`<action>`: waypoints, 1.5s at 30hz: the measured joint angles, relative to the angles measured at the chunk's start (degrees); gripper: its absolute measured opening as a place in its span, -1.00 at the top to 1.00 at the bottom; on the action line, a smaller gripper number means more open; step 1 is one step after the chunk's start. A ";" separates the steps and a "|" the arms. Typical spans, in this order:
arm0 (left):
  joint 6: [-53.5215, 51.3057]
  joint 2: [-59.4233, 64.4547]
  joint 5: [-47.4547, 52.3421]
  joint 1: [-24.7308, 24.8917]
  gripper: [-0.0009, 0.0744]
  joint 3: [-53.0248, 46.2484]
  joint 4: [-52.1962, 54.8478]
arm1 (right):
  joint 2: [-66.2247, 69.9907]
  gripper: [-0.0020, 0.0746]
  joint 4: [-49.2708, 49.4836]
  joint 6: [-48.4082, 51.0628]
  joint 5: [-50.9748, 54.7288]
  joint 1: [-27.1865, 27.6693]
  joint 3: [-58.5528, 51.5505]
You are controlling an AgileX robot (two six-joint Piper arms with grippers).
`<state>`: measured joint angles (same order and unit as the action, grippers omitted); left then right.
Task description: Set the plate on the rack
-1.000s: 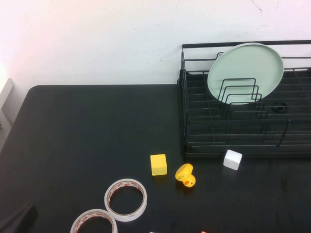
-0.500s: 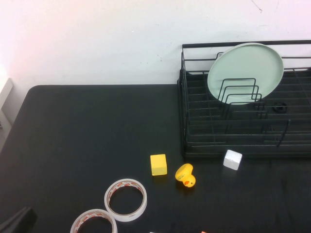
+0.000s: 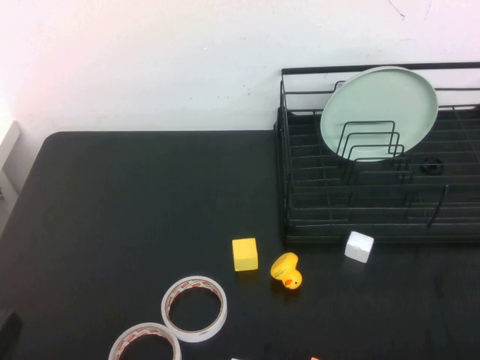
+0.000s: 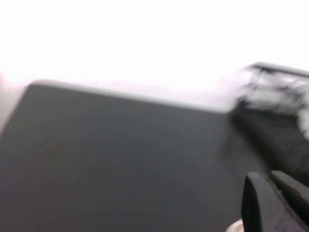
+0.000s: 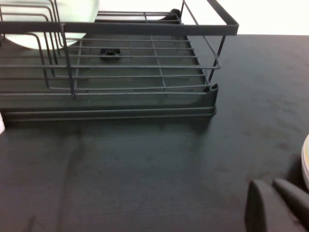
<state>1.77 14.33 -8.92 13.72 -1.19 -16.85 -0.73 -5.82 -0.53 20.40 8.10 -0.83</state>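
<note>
- Plate (image 3: 379,111) is stood tilted in the rack (image 3: 300,202), upper right.
- Left gripper (image 4: 273,203), right gripper (image 5: 277,203): seen only in wrist views, both shut on nothing.

On the black table (image 3: 135,210) a yellow cube (image 3: 244,254) sits just beside a rubber duck (image 3: 286,272). A white cube (image 3: 358,246) lies further right. Two tape rolls (image 3: 194,308) rest touching near the front edge.
</note>
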 joint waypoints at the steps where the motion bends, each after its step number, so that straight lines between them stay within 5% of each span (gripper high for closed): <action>1: 4.61 -0.32 1.95 -2.22 0.98 0.00 5.18 | 0.00 0.92 0.00 0.00 0.00 0.00 0.00; 5: 17.88 -2.88 8.44 -6.65 0.98 0.00 21.04 | 0.00 0.92 0.00 0.00 0.00 0.00 0.00; 12: 22.61 -4.20 14.20 -7.34 0.98 0.00 27.12 | 0.00 0.92 0.00 0.00 0.00 0.00 0.00; 27: 19.83 -14.15 20.32 -14.61 0.98 0.00 21.86 | 0.00 0.92 0.00 0.00 0.00 0.00 0.00; 45: 11.63 -14.90 26.42 -6.18 0.98 0.10 15.76 | 0.00 0.92 0.00 0.00 0.00 0.00 0.00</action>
<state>13.40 -0.57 17.50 7.54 -1.09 -1.09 -0.73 -5.82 -0.53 20.40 8.10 -0.83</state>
